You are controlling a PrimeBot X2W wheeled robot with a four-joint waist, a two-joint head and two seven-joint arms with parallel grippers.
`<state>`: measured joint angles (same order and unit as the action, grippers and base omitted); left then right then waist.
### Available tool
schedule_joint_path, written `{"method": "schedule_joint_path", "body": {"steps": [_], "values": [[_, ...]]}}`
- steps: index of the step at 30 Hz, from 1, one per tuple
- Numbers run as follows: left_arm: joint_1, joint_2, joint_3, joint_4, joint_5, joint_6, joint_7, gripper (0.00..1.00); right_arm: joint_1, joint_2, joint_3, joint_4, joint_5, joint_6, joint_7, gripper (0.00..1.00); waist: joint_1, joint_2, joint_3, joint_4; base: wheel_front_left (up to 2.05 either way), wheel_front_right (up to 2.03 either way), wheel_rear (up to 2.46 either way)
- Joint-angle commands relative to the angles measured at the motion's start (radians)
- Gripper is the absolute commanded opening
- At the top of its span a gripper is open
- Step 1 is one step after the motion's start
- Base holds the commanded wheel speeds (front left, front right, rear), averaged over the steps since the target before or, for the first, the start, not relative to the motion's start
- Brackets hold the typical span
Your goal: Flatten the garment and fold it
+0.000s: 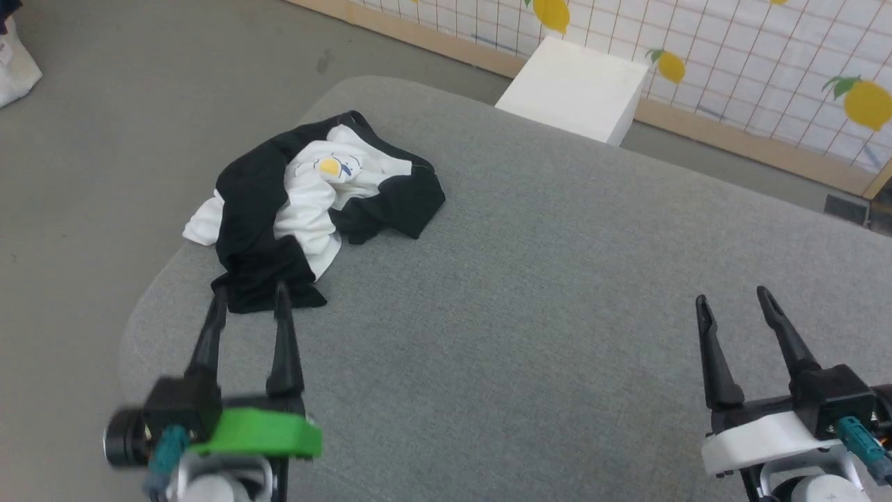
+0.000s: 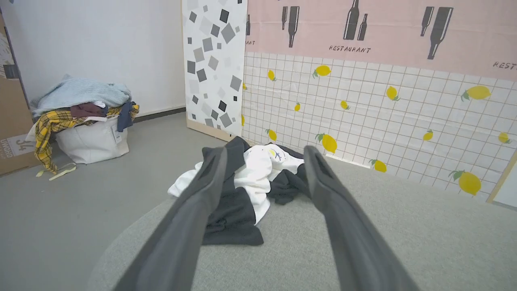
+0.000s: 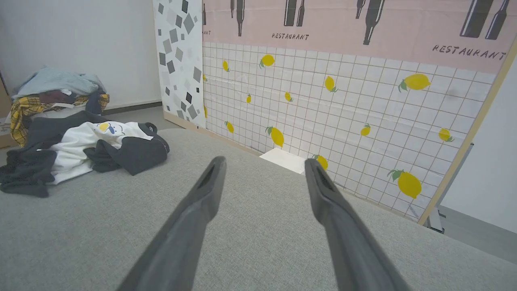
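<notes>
The garment (image 1: 313, 202) lies crumpled on the far left part of the grey padded table (image 1: 543, 279): white cloth with black sleeves and a small yellow-and-blue print facing up. One white corner hangs over the table's left edge. In the left wrist view the garment (image 2: 250, 182) sits just ahead between the fingers. My left gripper (image 1: 249, 296) is open, its fingertips high above the table, still short of the garment, nothing held. My right gripper (image 1: 732, 298) is open over bare table at the lower right, far from the garment (image 3: 80, 153).
A white block (image 1: 575, 90) stands at the table's far edge before a lemon-print panel (image 1: 732, 63). A white basket heaped with clothes (image 2: 85, 121) sits on the grey floor to the left, beside a cardboard box (image 2: 12, 121).
</notes>
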<state>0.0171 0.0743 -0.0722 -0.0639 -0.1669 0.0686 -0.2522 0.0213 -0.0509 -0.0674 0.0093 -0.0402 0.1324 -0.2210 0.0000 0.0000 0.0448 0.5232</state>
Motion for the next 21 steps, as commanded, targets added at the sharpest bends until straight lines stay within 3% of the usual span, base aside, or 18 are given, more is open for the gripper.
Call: {"method": "schedule_joint_path", "body": {"steps": [1, 10, 21], "values": [[-0.052, 0.018, -0.003, -0.014, 0.005, -0.015, 0.013, 1.00, -0.012, 0.001, -0.004, -0.015, -0.012, -0.002, 0.006, 1.00, 0.0000, 0.0000, 0.031, -0.009, 0.00, 0.00, 0.00], [-0.401, 0.103, -0.001, -0.028, -0.010, -0.079, 0.227, 1.00, -0.048, -0.012, -0.014, -0.147, -0.066, -0.002, 0.069, 1.00, 0.0000, 0.0000, 0.186, -0.034, 0.00, 0.00, 0.00], [-0.769, 0.223, 0.067, 0.244, -0.084, -0.135, 0.438, 1.00, -0.105, -0.103, -0.020, -0.304, -0.043, -0.002, 0.158, 1.00, 0.0000, 0.0000, 0.388, -0.100, 0.00, 0.00, 0.00]]}}
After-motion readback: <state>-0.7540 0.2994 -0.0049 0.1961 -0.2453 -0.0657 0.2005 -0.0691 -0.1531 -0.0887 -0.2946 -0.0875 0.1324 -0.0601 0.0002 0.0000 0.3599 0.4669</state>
